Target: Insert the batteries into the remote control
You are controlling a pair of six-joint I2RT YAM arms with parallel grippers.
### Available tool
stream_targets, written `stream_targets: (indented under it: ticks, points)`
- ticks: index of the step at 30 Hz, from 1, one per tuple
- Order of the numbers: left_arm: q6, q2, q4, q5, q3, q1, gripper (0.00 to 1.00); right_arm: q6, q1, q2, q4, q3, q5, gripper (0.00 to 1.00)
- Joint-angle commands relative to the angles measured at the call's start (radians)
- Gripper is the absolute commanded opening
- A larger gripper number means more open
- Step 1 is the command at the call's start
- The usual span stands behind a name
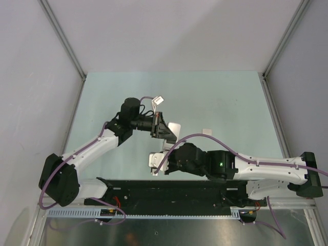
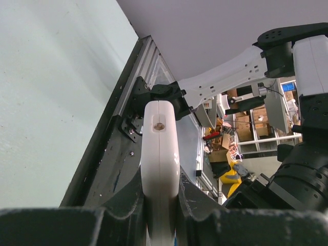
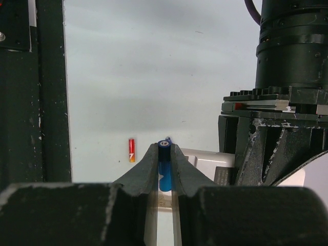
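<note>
Pinched lengthwise in the right gripper (image 3: 164,151), the slim bright-blue cylindrical battery (image 3: 164,169) points ahead, while the white plastic remote (image 2: 160,146), clamped by the left gripper (image 2: 161,200), apparently sits just ahead-right.

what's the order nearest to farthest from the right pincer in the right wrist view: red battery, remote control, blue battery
1. blue battery: clamped in the right pincer itself
2. remote control: just past the tips, to the right
3. red battery: lying farther off, left of the tips

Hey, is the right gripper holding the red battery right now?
No, the right gripper is shut on the bright blue battery, while the red battery lies on the table, apart from it.
</note>
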Motion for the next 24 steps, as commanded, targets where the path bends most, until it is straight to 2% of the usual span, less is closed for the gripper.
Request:
stream_targets:
  ticks: [1, 24]
  points:
    - [0.007, -0.047, -0.013, 0.024, 0.063, -0.006, 0.0, 0.016, -0.003, 0.003, -0.018, 0.044, -0.006, 0.0]
    - [-0.01, -0.083, -0.013, -0.03, 0.084, -0.001, 0.0, 0.092, -0.032, 0.003, -0.089, 0.044, 0.043, 0.0]
